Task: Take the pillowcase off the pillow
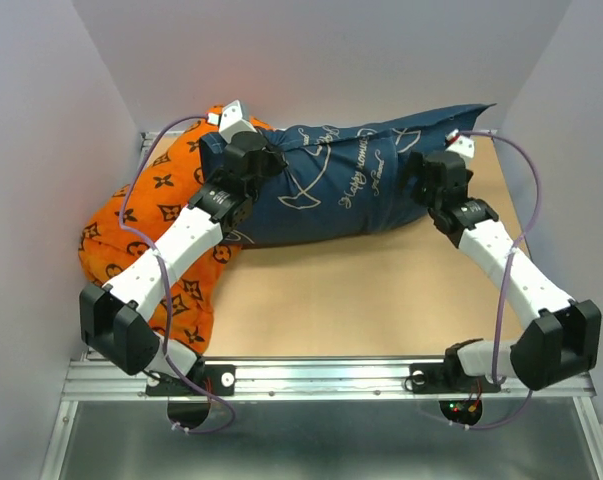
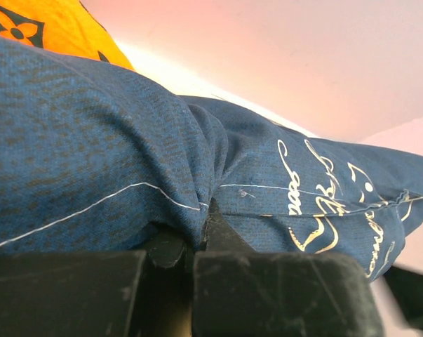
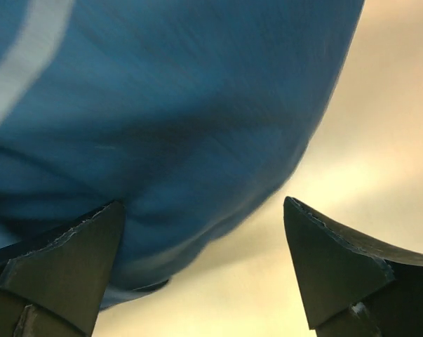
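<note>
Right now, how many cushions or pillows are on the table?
2. One inside the navy pillowcase lies across the back of the table; the orange cushion sits at the left, against that case's end. Nothing else shows, though they could hide something.

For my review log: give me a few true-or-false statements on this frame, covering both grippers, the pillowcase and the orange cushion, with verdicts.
1. The left gripper pinches a fold of the pillowcase. True.
2. The right gripper is shut on the fabric. False: its fingers stand wide apart, with navy fabric bulging in beside one of them.
3. The orange cushion lies at the right side of the table. False: it lies at the left side, partly under the left arm.
4. The pillowcase looks stuffed full, and no bare white pillow shows in any view. True.
</note>
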Robot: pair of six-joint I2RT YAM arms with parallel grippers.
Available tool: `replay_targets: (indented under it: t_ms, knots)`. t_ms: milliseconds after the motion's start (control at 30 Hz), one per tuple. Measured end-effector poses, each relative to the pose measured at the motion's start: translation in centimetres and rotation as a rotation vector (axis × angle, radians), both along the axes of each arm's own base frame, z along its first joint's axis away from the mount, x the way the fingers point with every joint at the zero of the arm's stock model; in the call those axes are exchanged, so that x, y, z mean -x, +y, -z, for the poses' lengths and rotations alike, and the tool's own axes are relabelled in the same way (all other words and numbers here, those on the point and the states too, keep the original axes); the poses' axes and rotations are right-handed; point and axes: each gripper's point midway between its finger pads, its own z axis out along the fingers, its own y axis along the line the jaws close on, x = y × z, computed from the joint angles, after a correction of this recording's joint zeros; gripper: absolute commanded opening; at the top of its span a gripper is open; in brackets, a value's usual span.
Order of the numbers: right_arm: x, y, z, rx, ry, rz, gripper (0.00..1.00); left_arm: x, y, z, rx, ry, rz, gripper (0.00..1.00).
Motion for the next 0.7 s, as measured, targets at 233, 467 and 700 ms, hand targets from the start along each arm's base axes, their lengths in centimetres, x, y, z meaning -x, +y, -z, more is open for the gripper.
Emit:
replay_targets:
  t_ms: [233,467,700]
  knots:
    - [-2.4,-2.6,6.2,-0.108,0.072,0.009,0.95,-0.9,-0.2,0.9,-0.015,0.007,0.012,0.0]
    - [-4.6,-2.1,6.6,-0.217,-0.034,-0.063,0.05,-1.1,-0.1,0.9,-0.029,0.003,0.027,0.0]
    - [-5.1,0.0,6.3,-0.284,-0.042,-0.158,0.01,-1.9,-0.3,0.5,-0.085,0.008,0.046,0.0]
